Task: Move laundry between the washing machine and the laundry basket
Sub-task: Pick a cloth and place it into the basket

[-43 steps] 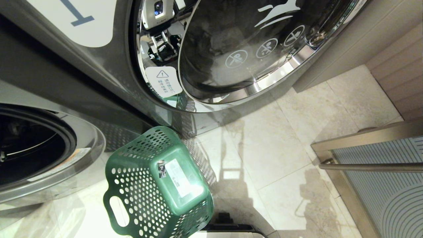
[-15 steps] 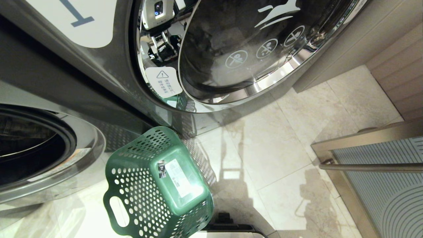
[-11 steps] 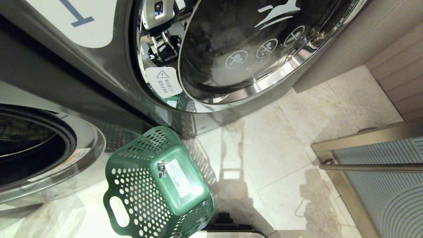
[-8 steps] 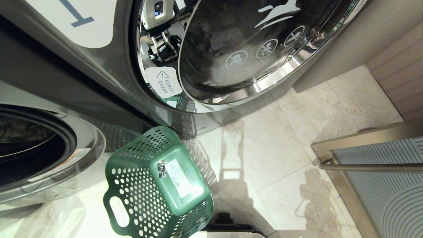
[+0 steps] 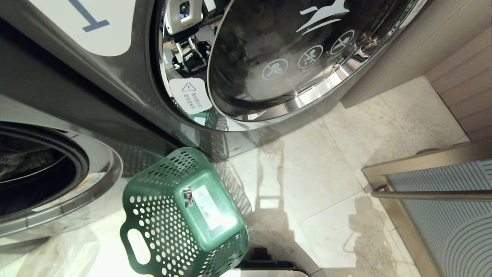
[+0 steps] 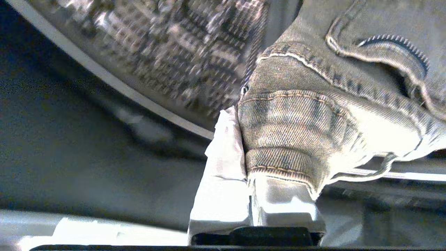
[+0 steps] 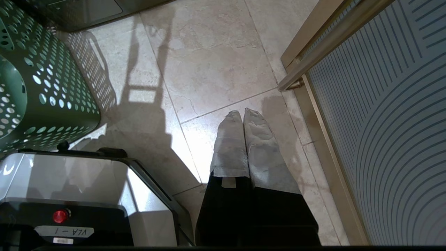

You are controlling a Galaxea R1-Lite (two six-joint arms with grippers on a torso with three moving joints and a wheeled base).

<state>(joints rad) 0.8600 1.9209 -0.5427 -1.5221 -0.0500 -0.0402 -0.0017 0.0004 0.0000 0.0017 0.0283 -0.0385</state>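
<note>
Denim fills the left wrist view: the laundry (image 6: 313, 118), a grey-beige garment with stitched seams and a zipper edge, is pinched between the closed white-wrapped fingers (image 6: 223, 174) of the left gripper (image 6: 249, 181), with the perforated steel drum (image 6: 174, 52) of a washing machine blurred behind it. In the head view, cloth shows dimly inside the open porthole (image 5: 34, 173) of the machine at the left edge; whether that machine carries a number cannot be seen. The neighbouring machine bears a large white label reading "1" (image 5: 86, 21), and its closed chrome-rimmed glass door (image 5: 284, 57) carries white round prohibition symbols and a small warning sticker (image 5: 190, 95) with unreadable print. The dark green laundry basket (image 5: 184, 215) lies tipped on the tiled floor (image 5: 315, 169), its base sticker facing up. The right gripper (image 7: 244, 118) hangs over the floor, fingers pressed together, empty. The robot's base (image 7: 64, 218) shows a label reading "VLA-1".
</note>
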